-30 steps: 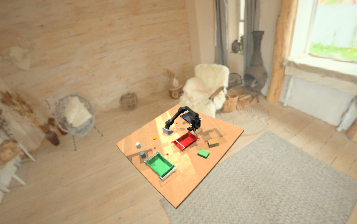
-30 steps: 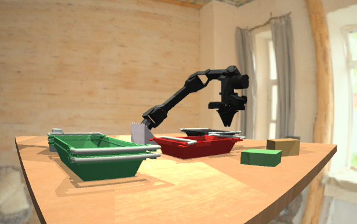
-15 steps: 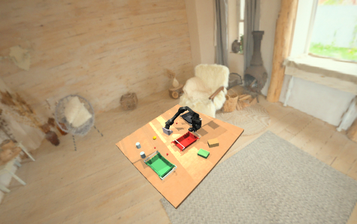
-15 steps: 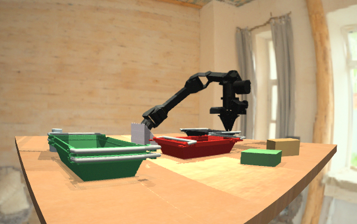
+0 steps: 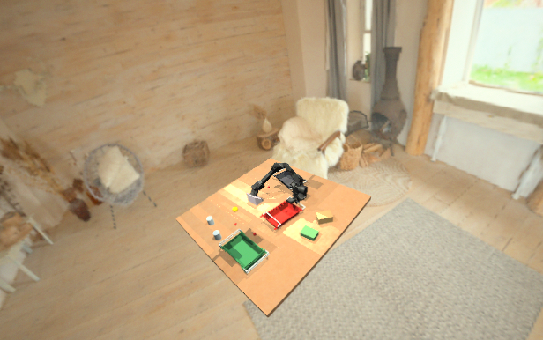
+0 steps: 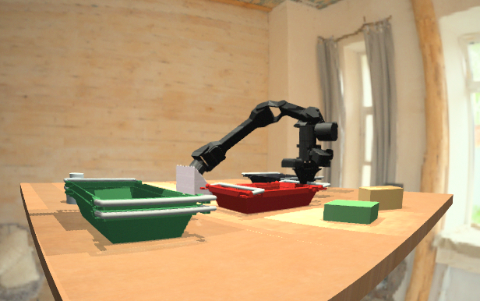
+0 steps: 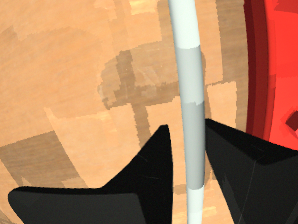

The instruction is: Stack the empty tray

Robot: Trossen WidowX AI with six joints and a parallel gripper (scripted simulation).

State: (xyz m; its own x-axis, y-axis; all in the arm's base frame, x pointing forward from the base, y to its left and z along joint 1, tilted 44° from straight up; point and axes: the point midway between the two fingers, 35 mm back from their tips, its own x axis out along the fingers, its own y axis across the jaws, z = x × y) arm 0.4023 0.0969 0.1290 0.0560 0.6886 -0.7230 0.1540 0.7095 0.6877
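Red tray's outer bar between end effector's slightly parted fingers, apparently ungripped, red tray alongside.

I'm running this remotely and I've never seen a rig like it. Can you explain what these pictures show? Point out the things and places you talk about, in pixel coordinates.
The machine is one black jointed arm (image 5: 265, 178) (image 6: 239, 132) ending in a two-fingered claw (image 5: 291, 201) (image 6: 304, 182) (image 7: 185, 129). The top picture looks down on the table from high up, the exterior one looks across it from the side, and the wrist one looks out past the fingers.

On the table are a red tray (image 5: 283, 215) (image 6: 269, 203) (image 7: 257, 75), a green tray (image 5: 243, 250) (image 6: 148, 229), a black tray (image 5: 286, 178) (image 6: 265, 178), a green block (image 5: 309, 232) (image 6: 351, 213) and a tan block (image 5: 325, 217) (image 6: 382, 198), among smaller things.

Nothing is gripped: the fingers stand slightly apart, on either side of a pale bar (image 7: 191, 75) beside the red tray.
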